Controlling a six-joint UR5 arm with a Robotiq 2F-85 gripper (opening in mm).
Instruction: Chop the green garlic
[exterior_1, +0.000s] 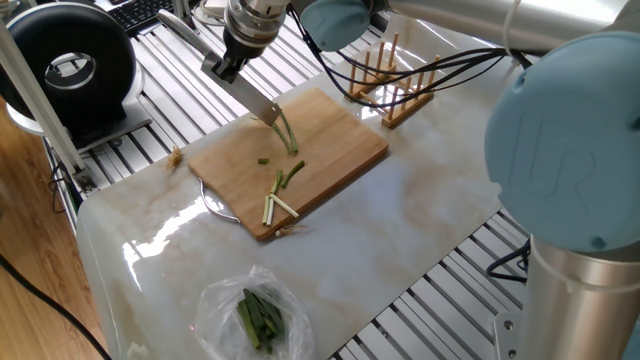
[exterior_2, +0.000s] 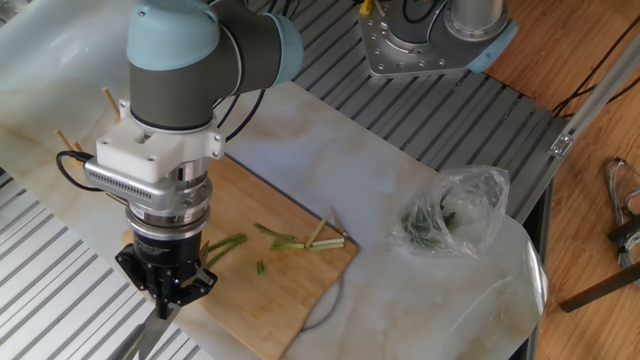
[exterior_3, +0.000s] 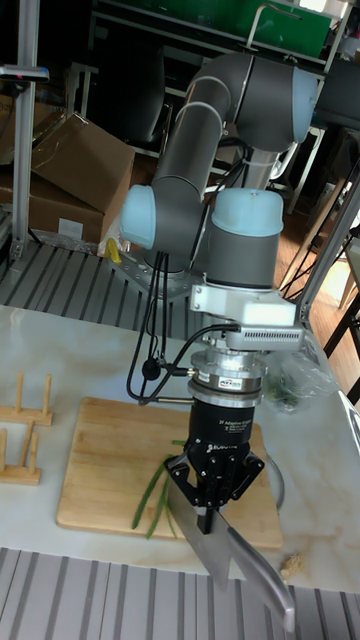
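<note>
Both fixed views: plastic bag (exterior_1: 248, 312) holds seemingly dark green leaves (exterior_1: 260, 320).

We see a light tan wooden cutting board (exterior_1: 300, 160) with fine straight grain, lying on a table (exterior_1: 420, 230) of cream marble veined in pale brown. The green garlic (exterior_1: 287, 135) runs from cream-white ends to bright green, and its cut sticks show the same two shades. The gripper (exterior_3: 214, 497) is black, its knife blade (exterior_3: 245, 570) dull silver-grey. The arm (exterior_2: 175, 70) is pale blue and grey. A clear plastic bag (exterior_1: 250, 315) shows dark green leaves. The peg rack (exterior_1: 385, 85) is honey-coloured wood.
</note>
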